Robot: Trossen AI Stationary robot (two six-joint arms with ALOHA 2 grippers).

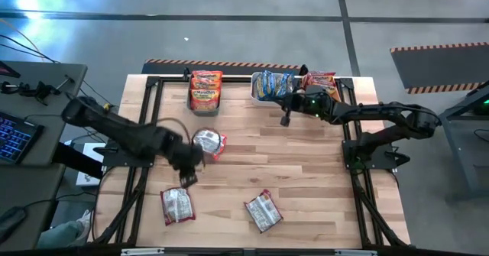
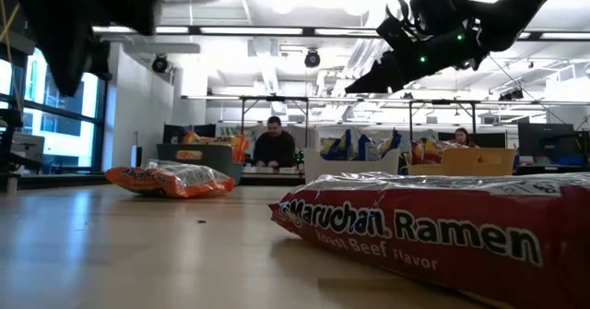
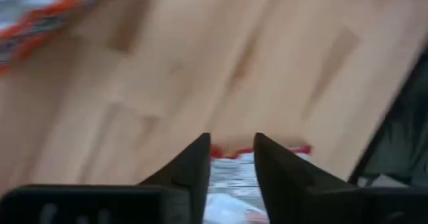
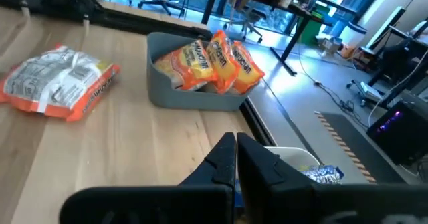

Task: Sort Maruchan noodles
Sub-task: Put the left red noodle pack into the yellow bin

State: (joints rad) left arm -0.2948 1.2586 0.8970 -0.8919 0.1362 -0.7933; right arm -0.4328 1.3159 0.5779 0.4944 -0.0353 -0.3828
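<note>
Left gripper [image 1: 187, 179] hangs with its fingers [image 3: 194, 164] a narrow gap apart, holding nothing, just above the red-edged noodle packet [image 1: 177, 205] lying silver side up near the table's [image 1: 306, 172] front edge. Best to widen, centre over the packet, then descend. Its arm reaches in bent from the left; the right gripper [image 1: 285, 121], closed and empty, waits beside the bins [image 1: 205, 102].

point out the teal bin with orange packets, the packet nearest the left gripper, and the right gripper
teal bin [image 4: 194, 98], right wrist view, front wall
silver-backed packet [image 1: 208, 142], high view, middle of its back
right gripper [image 1: 285, 121], high view, fingertips
</note>
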